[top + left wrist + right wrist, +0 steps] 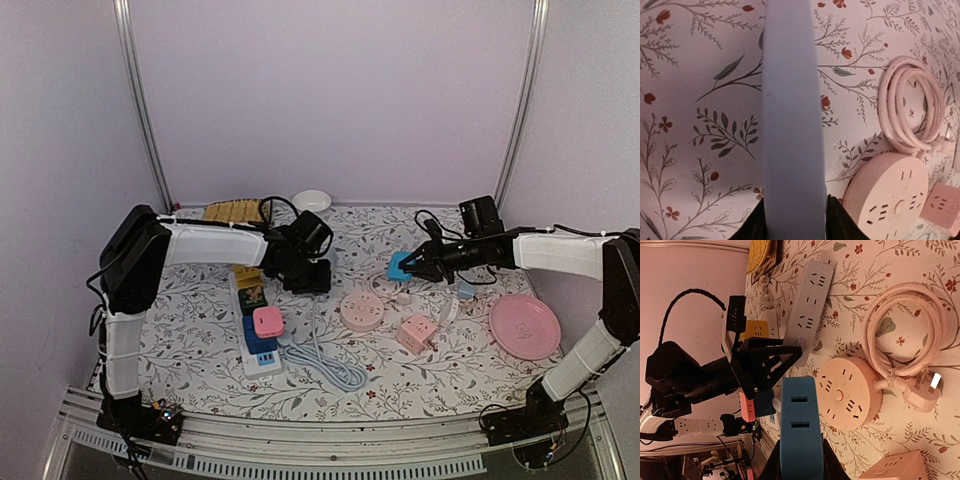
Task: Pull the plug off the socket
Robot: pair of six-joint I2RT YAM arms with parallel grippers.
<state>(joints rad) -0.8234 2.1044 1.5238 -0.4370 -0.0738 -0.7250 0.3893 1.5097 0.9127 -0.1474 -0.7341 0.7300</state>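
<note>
Right gripper [418, 263], overhead view: clenched on the blue plug [399, 266], which is carried above the table, well apart from the left arm's working area. The left gripper [308, 274] sits low, near a second strip [255, 335] loaded with coloured adapters. Its jaw state cannot be read from this view. A round pink socket [362, 310] and a pink cube socket [417, 333] lie between the two arms.

Left wrist view: the dark fingers [752, 227] are on both sides of the white power strip [790, 125], which runs out from the jaws across the frame. The grip is opening around the strip. The face shown is plain, and no plug shows on it.

Right wrist view: the blue plug is gripped between the fingers, with two single slots facing the camera. The white power strip lies beyond it with its three outlet groups unoccupied and the left gripper at its near end. There is a clear gap between plug and strip.

Status (judgement): extraction appears complete, since the plug is free of the socket. Remaining steps are probably to lower the plug to the table and let go.
</note>
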